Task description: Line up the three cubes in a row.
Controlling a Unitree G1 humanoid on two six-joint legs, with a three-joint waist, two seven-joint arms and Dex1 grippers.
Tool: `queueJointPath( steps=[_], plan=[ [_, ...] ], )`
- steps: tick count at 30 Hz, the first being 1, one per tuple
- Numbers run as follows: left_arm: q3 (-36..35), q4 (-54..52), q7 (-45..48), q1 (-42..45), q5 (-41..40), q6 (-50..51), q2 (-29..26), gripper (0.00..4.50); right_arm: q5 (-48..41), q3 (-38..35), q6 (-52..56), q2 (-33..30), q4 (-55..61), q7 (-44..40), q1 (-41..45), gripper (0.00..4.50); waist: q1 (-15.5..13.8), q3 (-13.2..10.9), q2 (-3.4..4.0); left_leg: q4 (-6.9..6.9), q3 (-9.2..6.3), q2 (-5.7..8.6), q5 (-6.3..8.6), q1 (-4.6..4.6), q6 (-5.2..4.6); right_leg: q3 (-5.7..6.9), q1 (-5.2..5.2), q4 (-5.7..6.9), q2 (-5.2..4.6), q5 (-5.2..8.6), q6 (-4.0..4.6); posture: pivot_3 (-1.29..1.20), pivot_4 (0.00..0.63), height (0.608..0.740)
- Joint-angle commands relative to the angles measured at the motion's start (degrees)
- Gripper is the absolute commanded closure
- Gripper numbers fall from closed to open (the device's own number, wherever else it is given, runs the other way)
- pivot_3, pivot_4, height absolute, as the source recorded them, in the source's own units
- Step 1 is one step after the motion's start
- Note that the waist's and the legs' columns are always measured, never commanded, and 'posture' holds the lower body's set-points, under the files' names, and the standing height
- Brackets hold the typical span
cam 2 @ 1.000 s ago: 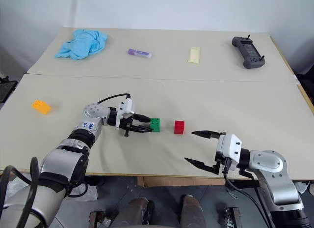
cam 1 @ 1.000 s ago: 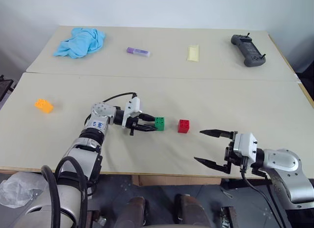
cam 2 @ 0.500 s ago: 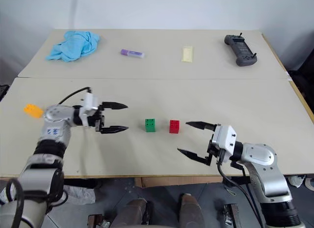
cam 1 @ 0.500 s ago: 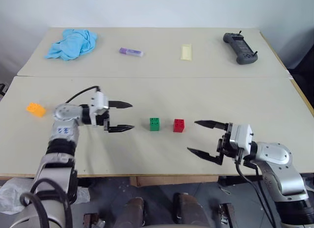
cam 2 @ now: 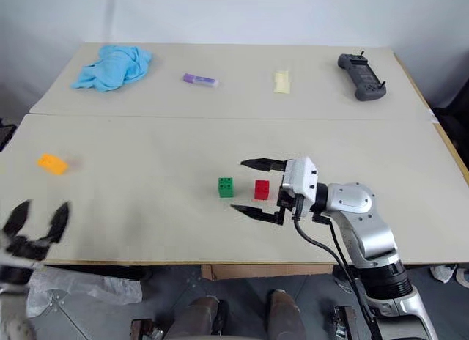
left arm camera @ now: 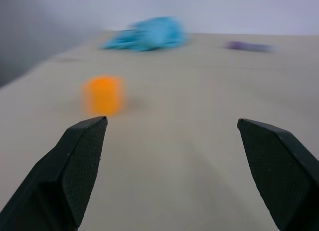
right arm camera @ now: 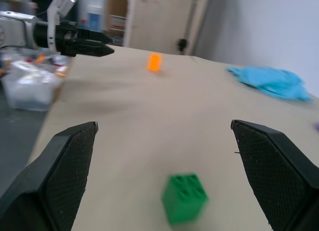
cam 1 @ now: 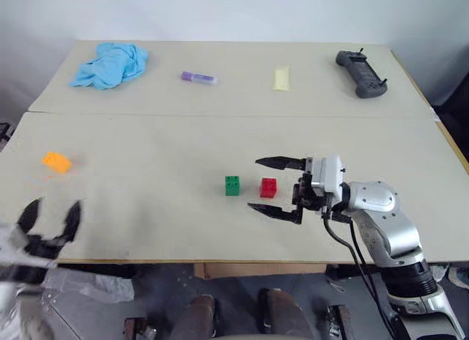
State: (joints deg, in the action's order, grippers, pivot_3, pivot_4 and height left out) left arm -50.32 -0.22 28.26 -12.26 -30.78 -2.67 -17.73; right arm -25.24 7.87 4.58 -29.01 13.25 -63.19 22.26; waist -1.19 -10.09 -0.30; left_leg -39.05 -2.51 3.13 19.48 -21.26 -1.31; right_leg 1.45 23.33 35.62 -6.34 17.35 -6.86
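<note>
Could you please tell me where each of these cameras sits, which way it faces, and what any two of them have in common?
Left eye view: on the head, looking forward and down over the table; the open right gripper reaches toward the red cube.
Right eye view: the same scene, with the open left gripper at the near edge.
Left wrist view: along its own fingers toward the orange cube.
Right wrist view: along its fingers, over the green cube.
Both wrist views share the orange cube and blue cloth.

A blue cloth [cam 1: 108, 64], purple bar [cam 1: 198, 78], pale yellow bar [cam 1: 281, 78] and black controller [cam 1: 360, 63] lie across the far table [cam 1: 234, 98].
</note>
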Motion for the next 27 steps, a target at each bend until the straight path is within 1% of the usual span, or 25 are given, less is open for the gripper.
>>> queueJointPath(
  steps=[1, 6, 8, 12, 13, 15, 17, 19, 23, 24, 27],
  plan=[
    [-2.84, -0.15, -4.12, -0.94, -2.36, -1.45, 0.43, 0.05, 0.04, -0.93, -2.32, 0.36, 0.57, -0.39, 1.96, 0.00, -0.39, 0.01, -0.02, 0.00, -0.01, 0.04, 0.03, 0.01, -0.04, 0.00, -0.02, -0.01, -0.04, -0.01, -0.02, 0.00, 0.150, 0.740],
    [-1.51, 0.13, -5.41, -1.71, -3.30, -0.40, 1.00, 0.05, 0.06, -1.55, -2.04, -0.19, 0.41, 0.01, 1.68, 0.00, -0.15, 0.11, -0.18, 0.01, -0.02, 0.12, 0.09, 0.02, -0.11, -0.03, -0.03, -0.01, -0.12, -0.02, -0.04, 0.00, 0.150, 0.740],
    [0.91, 1.06, -6.01, -0.12, -1.91, 0.40, -0.27, 0.05, 0.30, -1.61, -1.97, -0.66, 0.41, -0.05, 0.87, 0.00, -0.08, 0.11, -0.18, 0.03, 0.01, 0.12, 0.11, 0.02, -0.11, -0.05, 0.00, -0.01, -0.11, -0.02, -0.04, 0.00, 0.150, 0.740],
    [4.39, 1.89, -9.34, 5.52, 0.04, 3.01, -4.50, 0.05, 0.66, -1.60, -1.80, -1.02, 0.34, 0.07, 0.03, 0.00, -0.11, 0.12, -0.21, 0.03, 0.00, 0.10, 0.09, 0.01, -0.08, -0.03, 0.01, 0.01, -0.07, -0.02, -0.03, 0.00, 0.150, 0.740],
    [4.89, 3.99, -9.87, 7.47, 0.91, 3.09, -6.21, 0.05, 0.86, -1.60, -1.84, -0.94, 0.13, 0.24, 0.05, 0.00, -0.04, 0.13, -0.21, 0.03, 0.01, 0.10, 0.09, 0.01, -0.07, -0.03, 0.01, 0.02, -0.07, -0.02, -0.03, 0.00, 0.150, 0.740],
    [7.04, 10.94, -12.92, 14.06, 4.55, 4.45, -11.29, 0.05, 1.32, -1.76, -2.21, -0.99, -0.23, 0.47, -0.53, 0.00, -0.24, 0.13, -0.21, 0.04, 0.02, 0.11, 0.09, 0.02, -0.07, -0.05, 0.04, 0.06, -0.06, -0.02, -0.03, 0.00, 0.150, 0.740],
    [10.14, 15.18, -15.79, 20.10, 7.14, 6.72, -13.84, 0.05, 1.89, -2.02, -2.83, -1.10, -0.19, 0.88, -1.30, 0.00, -0.19, 0.13, -0.21, 0.03, -0.03, 0.10, 0.04, 0.00, 0.00, 0.01, 0.09, 0.11, 0.01, -0.01, -0.02, 0.00, 0.150, 0.740],
    [12.37, 18.10, -15.45, 23.89, 8.12, 6.72, -14.82, 0.05, 2.22, -2.37, -2.90, -0.68, -0.05, 2.00, -1.53, 0.00, -0.07, 0.13, -0.20, 0.06, 0.03, 0.19, 0.07, 0.02, -0.04, -0.04, 0.11, 0.20, -0.02, -0.01, -0.02, 0.00, 0.150, 0.740],
    [13.31, 27.53, -22.35, 31.66, 11.87, 6.27, -17.42, 0.05, 2.01, -2.10, -2.52, -0.40, 0.98, 2.73, -2.51, 0.00, 0.99, 0.14, -0.23, 0.07, 0.10, 0.17, 0.11, -0.01, -0.10, -0.01, 0.16, 0.33, 0.03, -0.03, -0.05, 0.00, 0.150, 0.740],
    [13.91, 28.60, -23.15, 33.29, 12.22, 6.32, -17.45, 0.05, 1.94, -2.06, -2.56, -0.45, 1.18, 2.73, -2.82, 0.00, 1.18, 0.14, -0.24, 0.10, 0.07, 0.16, 0.11, -0.02, -0.10, 0.02, 0.18, 0.33, 0.03, -0.03, -0.05, 0.00, 0.150, 0.740],
    [15.00, 28.63, -31.99, 37.82, 14.46, 7.99, -15.16, 0.05, 1.94, -1.99, -2.66, -0.64, 1.62, 2.69, -3.82, 0.00, 1.21, 0.13, -0.26, 0.12, 0.04, 0.14, 0.12, -0.08, -0.08, 0.19, 0.24, 0.33, 0.01, -0.03, -0.05, 0.00, 0.150, 0.740]
  ],
)
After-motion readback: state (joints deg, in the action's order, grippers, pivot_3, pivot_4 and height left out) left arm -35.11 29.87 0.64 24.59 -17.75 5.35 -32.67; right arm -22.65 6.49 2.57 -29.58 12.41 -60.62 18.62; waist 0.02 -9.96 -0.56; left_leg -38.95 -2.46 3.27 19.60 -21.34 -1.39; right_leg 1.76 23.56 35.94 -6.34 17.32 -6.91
